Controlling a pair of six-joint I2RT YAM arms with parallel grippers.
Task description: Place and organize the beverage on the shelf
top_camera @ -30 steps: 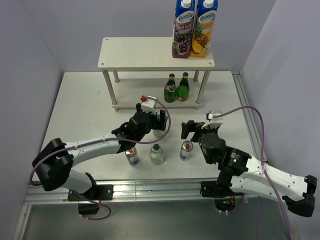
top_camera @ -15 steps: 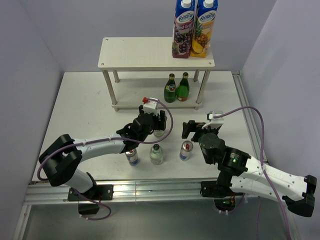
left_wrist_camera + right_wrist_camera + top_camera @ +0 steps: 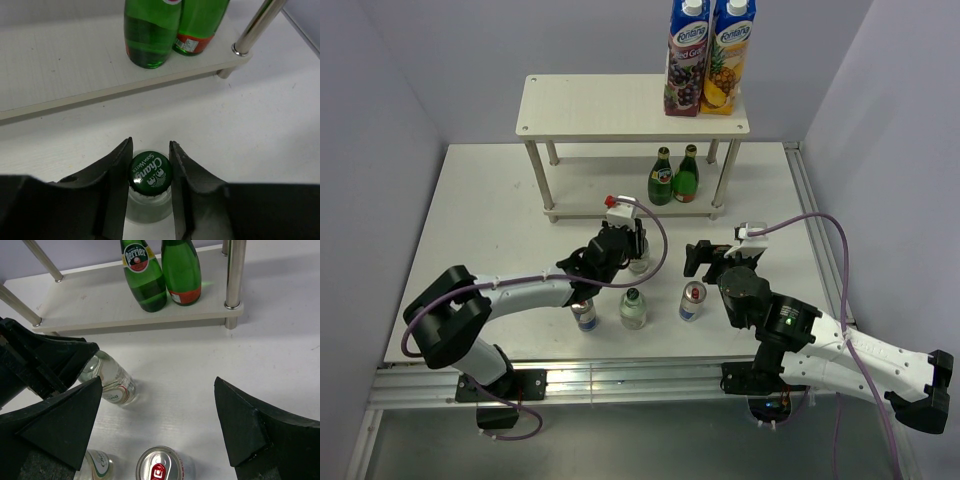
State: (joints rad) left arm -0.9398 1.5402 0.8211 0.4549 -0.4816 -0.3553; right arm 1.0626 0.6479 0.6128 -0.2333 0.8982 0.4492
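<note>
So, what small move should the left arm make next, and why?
Probably lift the clear bottle straight up a little. The left gripper seems to press both sides of its green cap, it stands on the table, and the lower shelf board has room.

Bottle (image 3: 633,308) between cans (image 3: 692,298), seemingly, before shelf (image 3: 590,110)

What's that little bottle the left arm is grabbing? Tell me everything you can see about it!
It is a small clear bottle that looks like glass, with a round dark green cap printed "Soda Water" in white. A pale label with thin red and green stripes wraps its body. It stands upright on the white table, just in front of the shelf, not on it. The left gripper has its two black fingers pressed against the cap, one on each side. Nothing else touches it.
</note>
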